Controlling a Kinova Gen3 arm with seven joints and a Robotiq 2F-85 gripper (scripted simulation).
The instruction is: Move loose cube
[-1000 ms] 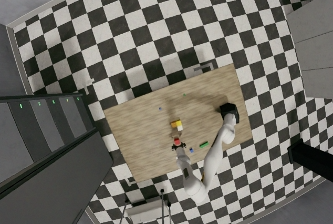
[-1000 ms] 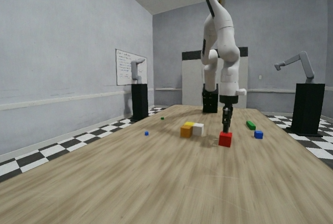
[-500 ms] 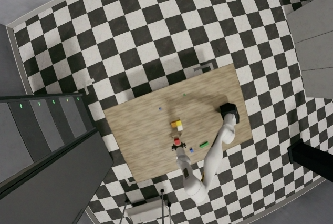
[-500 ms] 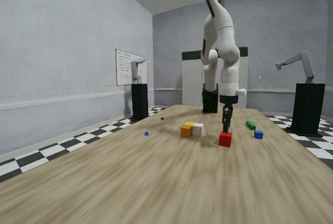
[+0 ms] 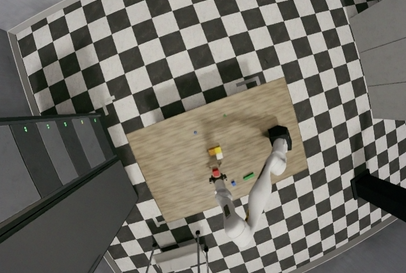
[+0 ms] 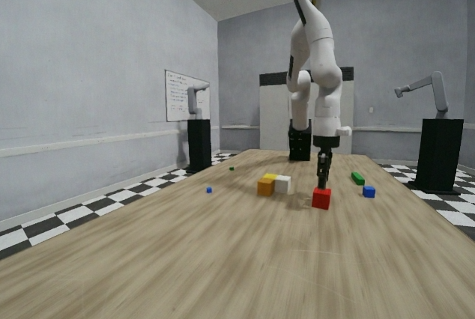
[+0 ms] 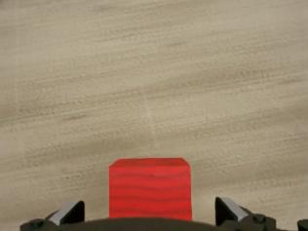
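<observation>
A Franka arm's Robotiq gripper (image 5: 218, 178) (image 6: 322, 186) (image 7: 150, 213), its fingers wide and holding nothing, hovers at the loose red cube (image 5: 215, 172) (image 6: 321, 198) (image 7: 150, 190), well apart at six o'clock from the orange, yellow and white cubes (image 5: 215, 151) (image 6: 273, 184) in the top view.

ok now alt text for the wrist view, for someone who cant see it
A red cube sits between the open fingers of the gripper at the bottom edge, with a gap on either side. Pale wood-grained table top fills the rest.
</observation>
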